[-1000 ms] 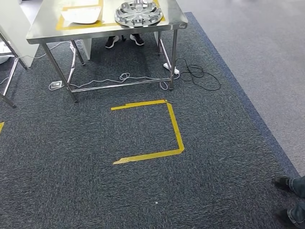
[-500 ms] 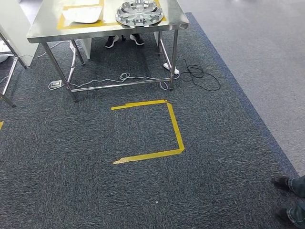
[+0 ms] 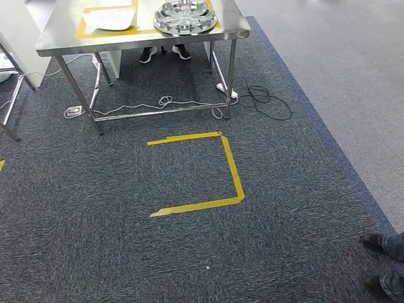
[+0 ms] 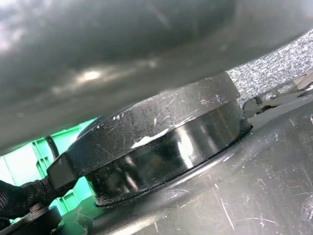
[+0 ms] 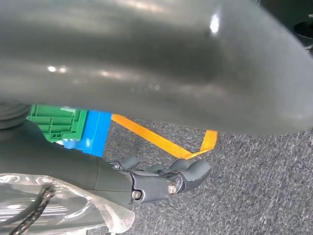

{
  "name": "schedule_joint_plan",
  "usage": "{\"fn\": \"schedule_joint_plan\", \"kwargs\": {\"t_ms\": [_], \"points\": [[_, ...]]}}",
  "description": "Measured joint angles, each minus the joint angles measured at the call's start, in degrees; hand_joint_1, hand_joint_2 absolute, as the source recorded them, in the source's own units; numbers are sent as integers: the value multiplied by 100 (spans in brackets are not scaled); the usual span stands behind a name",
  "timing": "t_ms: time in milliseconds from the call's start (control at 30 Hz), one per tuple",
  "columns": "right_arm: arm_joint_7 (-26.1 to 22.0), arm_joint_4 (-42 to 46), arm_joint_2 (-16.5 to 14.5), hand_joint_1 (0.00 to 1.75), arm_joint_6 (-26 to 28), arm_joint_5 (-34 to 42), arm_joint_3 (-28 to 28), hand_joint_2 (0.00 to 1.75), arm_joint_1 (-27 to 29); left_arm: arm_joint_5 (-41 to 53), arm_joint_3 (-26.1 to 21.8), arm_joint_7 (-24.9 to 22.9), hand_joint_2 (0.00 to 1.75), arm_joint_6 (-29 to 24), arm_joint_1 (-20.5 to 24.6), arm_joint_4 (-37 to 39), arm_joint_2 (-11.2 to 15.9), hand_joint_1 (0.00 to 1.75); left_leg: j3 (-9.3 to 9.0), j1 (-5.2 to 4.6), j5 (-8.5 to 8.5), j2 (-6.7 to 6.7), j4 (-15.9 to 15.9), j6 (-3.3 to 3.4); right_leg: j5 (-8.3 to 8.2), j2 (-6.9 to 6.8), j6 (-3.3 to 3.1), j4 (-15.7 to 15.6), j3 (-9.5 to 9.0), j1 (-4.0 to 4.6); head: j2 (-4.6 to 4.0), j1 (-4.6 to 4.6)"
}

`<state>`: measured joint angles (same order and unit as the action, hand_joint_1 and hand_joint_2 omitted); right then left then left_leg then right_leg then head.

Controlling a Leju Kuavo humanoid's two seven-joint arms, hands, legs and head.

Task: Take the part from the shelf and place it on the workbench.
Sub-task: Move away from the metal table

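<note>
A round silver part (image 3: pixel 184 16) like a wheel cover lies on the steel workbench (image 3: pixel 57 39) at the far side of the carpet, near the bench's right end. A white sheet-like item (image 3: pixel 108 19) lies to its left inside a yellow tape frame. In the right wrist view my right hand (image 5: pixel 166 178) hangs over the carpet with its fingers slightly bent and nothing in them.
A yellow tape square (image 3: pixel 224 170) marks the carpet in front of the bench. Cables (image 3: pixel 259 98) trail under and right of the bench. A person's shoes (image 3: pixel 164 53) show behind it, another person's feet (image 3: pixel 383 265) at the lower right. A green crate (image 5: pixel 55 122) stands near my right hand.
The whole picture has drifted very slightly, so the camera moved a little. Nothing on the bench or floor has moved.
</note>
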<state>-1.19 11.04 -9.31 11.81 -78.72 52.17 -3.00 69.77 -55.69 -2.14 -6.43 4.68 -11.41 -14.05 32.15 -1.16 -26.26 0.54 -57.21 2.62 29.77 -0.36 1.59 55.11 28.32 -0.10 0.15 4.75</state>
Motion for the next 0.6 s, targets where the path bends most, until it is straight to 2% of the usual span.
{"fn": "schedule_joint_plan", "kwargs": {"t_ms": [133,200,233,300,333,367,400,467,500,533,600], "points": [[1,1,0,0,3,2,2,0,-6,9,0,0,0,-2,0,0,1,0,18,9,12,-2,22,52,-2,-3,42,-4,-4,-5,0,-1],[5,2,0,0,7,3,3,0,-10,13,0,0,0,-2,3,0,-7,0,3,45,62,3,108,95,131,10,75,150,72,-4,0,6],[8,2,0,0,8,5,9,0,-10,15,-1,0,0,-2,6,0,-12,0,1,64,88,7,146,113,293,19,94,398,191,-7,0,10],[13,2,0,0,9,9,28,0,-5,17,0,0,0,-2,6,0,-14,0,27,63,103,10,152,127,694,27,131,1179,565,-29,0,14],[15,2,0,0,9,12,39,0,1,17,-1,0,0,-2,2,0,-14,0,40,62,104,11,148,124,815,26,151,1520,729,-43,0,12],[16,2,0,0,9,15,50,0,8,17,-1,0,0,-2,-2,0,-14,0,47,64,104,11,142,119,824,25,168,1678,805,-58,0,11],[16,2,1,0,9,18,60,0,13,19,-2,0,0,-2,-5,0,-14,0,52,70,102,9,131,109,717,24,185,1601,768,-72,0,11],[16,2,1,0,10,20,80,0,8,23,-2,0,0,-2,-5,0,-16,0,58,91,79,4,79,57,318,18,221,851,391,-110,0,14],[16,2,-1,0,9,21,86,0,0,27,-2,0,0,-4,-4,0,-15,0,66,89,53,0,38,15,184,25,220,470,202,-115,0,15],[16,2,-4,0,9,21,89,0,-7,30,-2,0,0,-7,-1,0,-14,0,73,83,27,-2,1,-30,109,34,195,202,69,-118,0,7],[17,2,-7,0,9,21,91,0,-6,34,-2,0,0,-13,1,0,-10,0,76,72,-2,-7,-33,-104,119,56,102,94,20,-92,0,-13]]}}
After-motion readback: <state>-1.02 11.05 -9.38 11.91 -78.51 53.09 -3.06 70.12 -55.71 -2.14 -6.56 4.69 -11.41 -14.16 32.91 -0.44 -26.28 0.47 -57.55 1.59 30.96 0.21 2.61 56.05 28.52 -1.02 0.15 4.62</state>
